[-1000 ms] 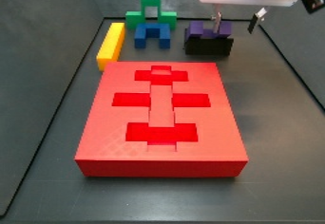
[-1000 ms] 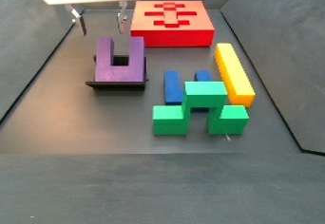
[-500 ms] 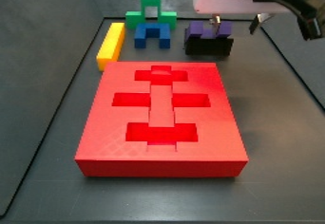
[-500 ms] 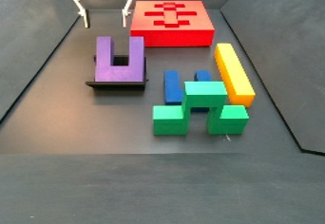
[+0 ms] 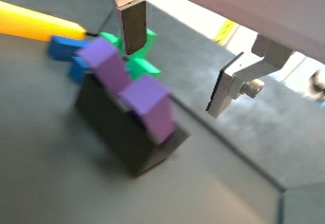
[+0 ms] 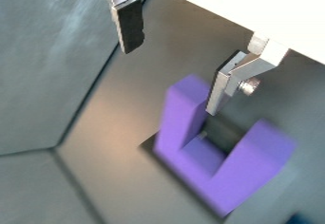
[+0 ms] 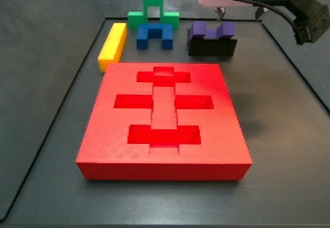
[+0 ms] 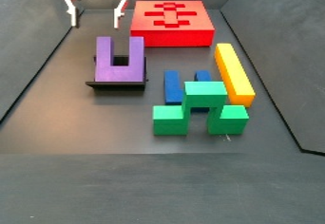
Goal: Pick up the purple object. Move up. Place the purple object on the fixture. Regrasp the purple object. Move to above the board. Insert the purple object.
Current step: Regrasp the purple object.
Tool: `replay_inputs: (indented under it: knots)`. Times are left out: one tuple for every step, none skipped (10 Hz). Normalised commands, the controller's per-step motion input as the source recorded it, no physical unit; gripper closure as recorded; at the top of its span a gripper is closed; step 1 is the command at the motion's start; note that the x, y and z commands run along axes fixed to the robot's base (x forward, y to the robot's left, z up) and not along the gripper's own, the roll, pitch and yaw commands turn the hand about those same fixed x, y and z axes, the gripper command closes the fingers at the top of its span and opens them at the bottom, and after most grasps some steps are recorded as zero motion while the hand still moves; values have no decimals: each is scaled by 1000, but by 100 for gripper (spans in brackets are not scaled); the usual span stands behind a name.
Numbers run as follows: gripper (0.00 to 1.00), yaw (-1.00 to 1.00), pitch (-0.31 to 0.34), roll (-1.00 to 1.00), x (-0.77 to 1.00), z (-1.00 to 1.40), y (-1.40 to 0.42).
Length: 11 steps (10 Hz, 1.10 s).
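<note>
Purple object (image 8: 118,61) seated on fixture (image 8: 118,85), hand (image 8: 95,10) clear above.
We see the hand spread wide and empty, fingers (image 6: 127,24) apart over the prongs; the red board (image 7: 161,123) lies well apart, with the yellow bar (image 8: 233,71) beside the blue and green blocks.

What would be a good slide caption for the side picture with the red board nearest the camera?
Open gripper hovers above the purple object resting on the fixture, behind the red board.
</note>
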Motion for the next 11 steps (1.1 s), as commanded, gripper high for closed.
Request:
replay_inputs:
  knots:
    - [0, 0, 83, 951, 257, 0, 134]
    - [0, 0, 117, 860, 0, 0, 0]
    - [0, 0, 109, 874, -26, -11, -14]
    - [0, 0, 60, 891, -26, -177, -51]
    - [0, 0, 9, 697, 0, -243, -100]
    - [0, 3, 0, 497, 57, -274, -129]
    - [0, 11, -6, 0, 3, -503, 0]
    - [0, 0, -23, 0, 0, -489, 0]
    - [0, 0, -6, -60, -89, -331, 43]
    - [0, 9, -11, -103, 0, -329, 83]
    - [0, 49, -51, -174, 0, -320, 80]
